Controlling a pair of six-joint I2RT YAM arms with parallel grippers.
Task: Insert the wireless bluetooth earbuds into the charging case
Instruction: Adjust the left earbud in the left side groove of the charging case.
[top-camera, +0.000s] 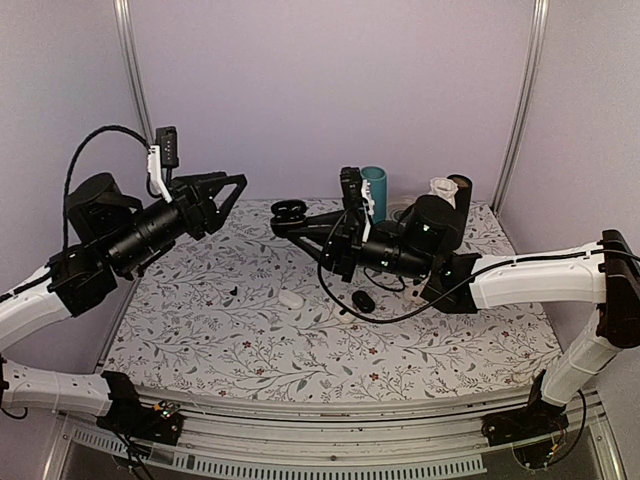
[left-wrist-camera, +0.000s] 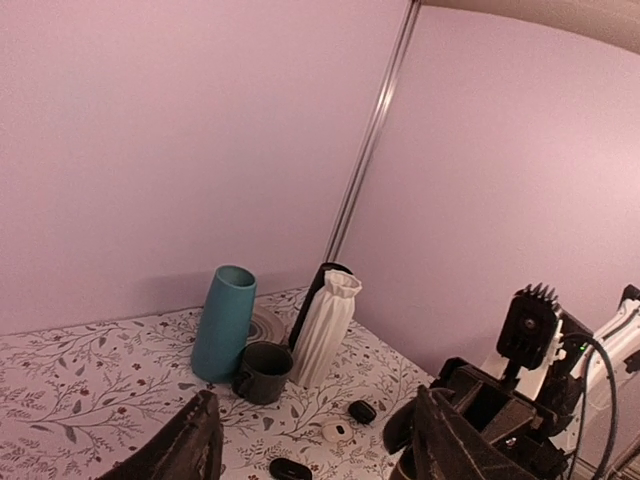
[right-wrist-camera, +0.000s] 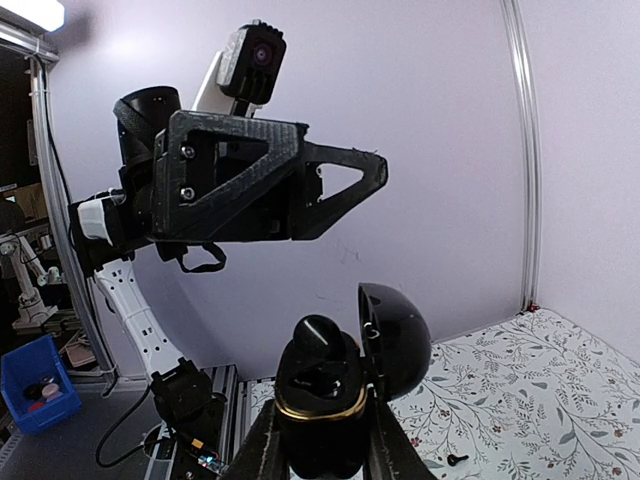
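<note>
My right gripper is shut on the black charging case and holds it in the air over the table's middle. The case's lid stands open. One dark earbud sits in the case, sticking up from its top. Another tiny dark earbud lies on the flowered table to the left. My left gripper hangs open and empty in the air, left of the case and pointing towards it.
A white oval case and a black oval case lie on the table. At the back stand a teal vase, a dark mug and a white ribbed vase.
</note>
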